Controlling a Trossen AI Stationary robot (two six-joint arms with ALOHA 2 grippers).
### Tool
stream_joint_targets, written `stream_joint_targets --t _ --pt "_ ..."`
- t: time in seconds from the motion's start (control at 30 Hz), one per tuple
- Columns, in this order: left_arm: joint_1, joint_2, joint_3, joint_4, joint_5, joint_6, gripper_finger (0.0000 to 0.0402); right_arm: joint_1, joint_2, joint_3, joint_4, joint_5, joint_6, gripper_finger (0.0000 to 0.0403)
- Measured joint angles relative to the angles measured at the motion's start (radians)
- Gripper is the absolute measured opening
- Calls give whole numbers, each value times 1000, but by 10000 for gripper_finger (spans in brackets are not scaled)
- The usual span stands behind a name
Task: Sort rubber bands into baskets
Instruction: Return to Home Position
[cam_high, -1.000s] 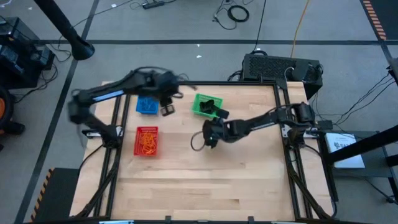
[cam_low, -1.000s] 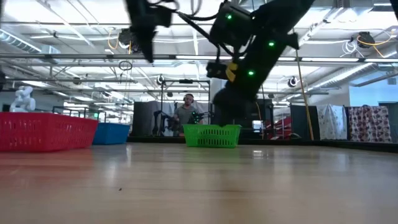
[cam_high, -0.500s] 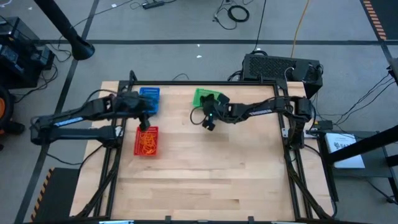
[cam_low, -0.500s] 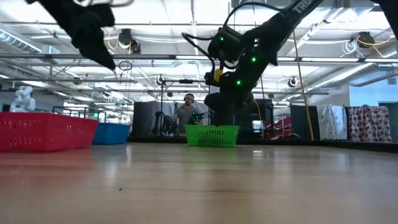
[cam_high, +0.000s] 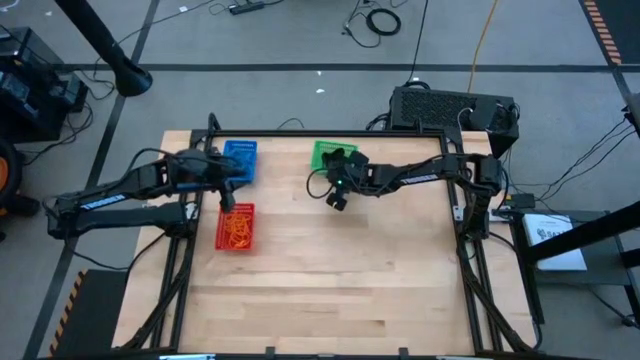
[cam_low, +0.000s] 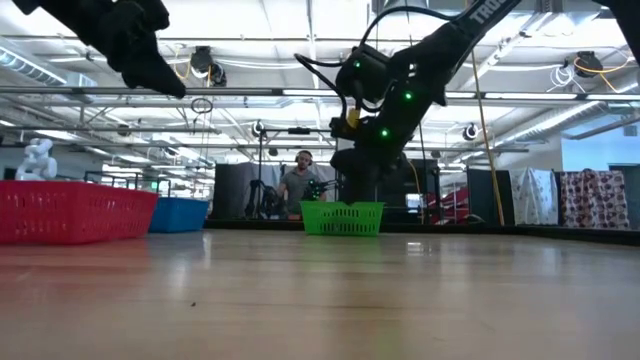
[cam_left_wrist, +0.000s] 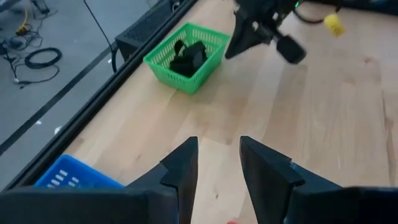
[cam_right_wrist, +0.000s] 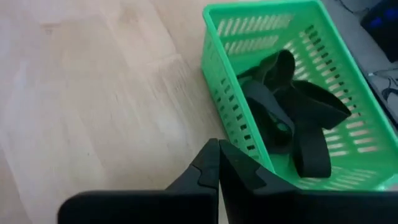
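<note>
Three baskets stand on the wooden table: a blue basket (cam_high: 240, 160) at the far left, a red basket (cam_high: 236, 227) nearer with orange rubber bands (cam_high: 238, 232) in it, and a green basket (cam_high: 330, 157) at the far middle holding black rubber bands (cam_right_wrist: 292, 118). My left gripper (cam_high: 229, 190) hovers open between the blue and red baskets, its fingers (cam_left_wrist: 183, 168) with nothing between them. My right gripper (cam_high: 338, 198) hangs shut and bare just on the near side of the green basket (cam_right_wrist: 280, 68).
Bare tabletop (cam_high: 340, 280) fills the near half and the right side. Black frame rails (cam_high: 465, 260) run along the table's sides, and a black box (cam_high: 450, 108) sits behind the far right corner. A person (cam_low: 300, 185) sits far off in the room.
My left gripper has drawn back from beside the blue basket toward the table's left and near side and sunk a little, its arm folding in. My right gripper has swung from the table's middle toward the far edge, up to the green basket.
</note>
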Motion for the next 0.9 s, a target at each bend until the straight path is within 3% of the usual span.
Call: stream_joint_targets --t 0.1,0.27,0.5,0.67,0.9 --pt "0 0 -6 39 57 -23 127 16 0 0 -11 -52 19 0" --pt "-27 -5 -111 219 222 -70 127 109 -5 -1 10 -306 -13 0" --pt "-204 -20 -313 542 244 -193 127 220 -147 -107 136 -310 -19 0" --pt "-396 -41 -388 775 146 -210 127 238 -338 -314 374 -308 -13 0" --pt "-576 -121 -392 752 -100 -131 127 206 -604 -634 688 -312 72 0"
